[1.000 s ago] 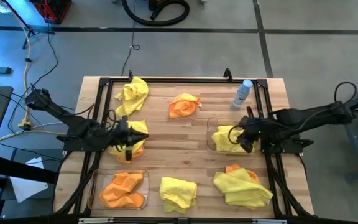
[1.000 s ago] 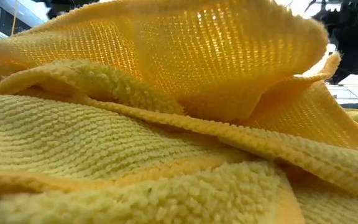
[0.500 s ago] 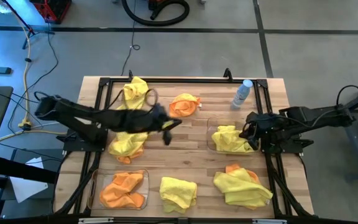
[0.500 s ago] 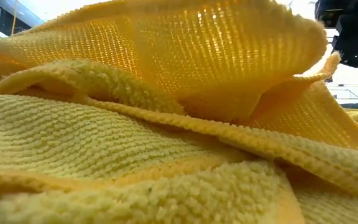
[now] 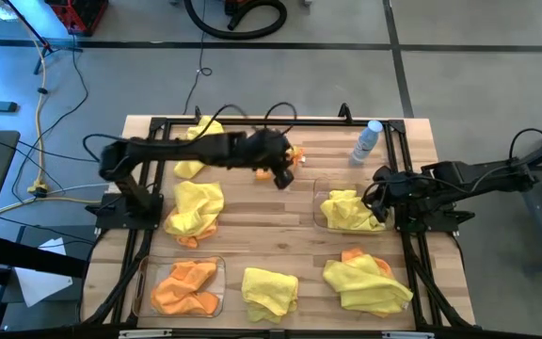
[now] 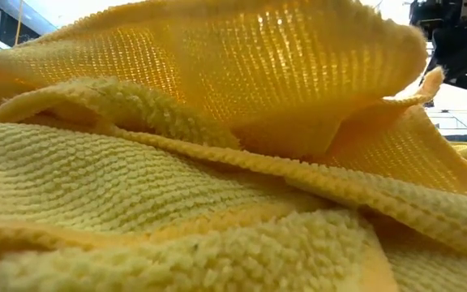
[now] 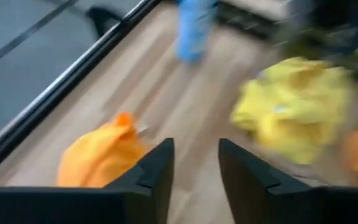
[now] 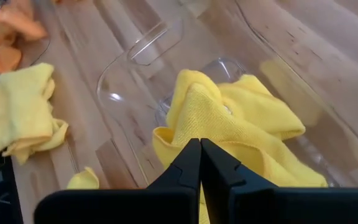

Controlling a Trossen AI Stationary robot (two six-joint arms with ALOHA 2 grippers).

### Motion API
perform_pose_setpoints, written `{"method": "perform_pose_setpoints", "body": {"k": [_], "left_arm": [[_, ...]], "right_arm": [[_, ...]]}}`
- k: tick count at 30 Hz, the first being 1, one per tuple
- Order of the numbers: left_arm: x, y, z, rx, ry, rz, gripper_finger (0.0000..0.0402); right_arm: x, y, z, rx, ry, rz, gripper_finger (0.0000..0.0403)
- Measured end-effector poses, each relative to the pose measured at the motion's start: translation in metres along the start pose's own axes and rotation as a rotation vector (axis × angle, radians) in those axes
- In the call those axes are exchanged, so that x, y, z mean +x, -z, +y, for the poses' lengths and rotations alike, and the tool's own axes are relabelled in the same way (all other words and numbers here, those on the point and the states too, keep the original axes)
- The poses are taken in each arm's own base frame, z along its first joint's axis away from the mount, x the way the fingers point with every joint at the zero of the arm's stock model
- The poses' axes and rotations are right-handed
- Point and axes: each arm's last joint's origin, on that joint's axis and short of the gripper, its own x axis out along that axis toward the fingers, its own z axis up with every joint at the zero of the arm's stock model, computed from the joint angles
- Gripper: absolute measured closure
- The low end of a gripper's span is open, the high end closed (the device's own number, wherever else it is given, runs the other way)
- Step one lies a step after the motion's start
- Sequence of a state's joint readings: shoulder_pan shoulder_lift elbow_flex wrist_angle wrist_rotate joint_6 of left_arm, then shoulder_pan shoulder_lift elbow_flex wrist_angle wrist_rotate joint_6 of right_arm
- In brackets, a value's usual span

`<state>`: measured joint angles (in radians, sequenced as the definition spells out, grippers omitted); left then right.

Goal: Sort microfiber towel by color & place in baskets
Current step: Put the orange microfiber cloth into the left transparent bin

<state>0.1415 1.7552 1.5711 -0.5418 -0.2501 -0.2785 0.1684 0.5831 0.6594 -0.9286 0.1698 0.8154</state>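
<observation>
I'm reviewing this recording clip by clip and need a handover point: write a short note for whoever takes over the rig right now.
Left hand: open, empty, over the orange towel at the table's far middle.
Right hand: shut, empty, above the right basket.
Done: one yellow towel lies in the right basket; orange towels lie in the left basket.
Left: the far orange towel, a yellow one at far left, a mid-left pile of yellow with orange showing, a front-middle yellow, and a front-right yellow pile with orange peeking out behind.

no readable text, labels, brands or numbers — none on anything
</observation>
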Motion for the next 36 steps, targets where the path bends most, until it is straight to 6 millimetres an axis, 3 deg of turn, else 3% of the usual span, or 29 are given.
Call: {"method": "perform_pose_setpoints", "body": {"k": [7, 14, 25, 31, 36], "left_arm": [[0.054, 0.002, 0.052, -0.147, -0.132, 0.177, 0.0219], [0.100, 0.015, 0.084, -0.248, -0.097, 0.308, 0.0218], [0.152, 0.056, 0.092, -0.171, -0.185, 0.465, 0.0229], [0.168, 0.073, 0.092, -0.164, -0.196, 0.540, 0.0236], [0.166, 0.076, 0.087, -0.166, -0.225, 0.557, 0.0314]], "right_arm": [[0.000, 0.002, -0.002, 0.131, 0.032, 0.011, 0.0401], [0.000, 0.000, -0.004, 0.233, 0.078, -0.053, 0.0401], [0.000, 0.000, -0.004, 0.303, 0.088, -0.075, 0.0401], [0.000, -0.001, -0.005, 0.294, 0.098, -0.087, 0.0401], [0.000, -0.001, -0.005, 0.232, 0.112, -0.100, 0.0401]]}}
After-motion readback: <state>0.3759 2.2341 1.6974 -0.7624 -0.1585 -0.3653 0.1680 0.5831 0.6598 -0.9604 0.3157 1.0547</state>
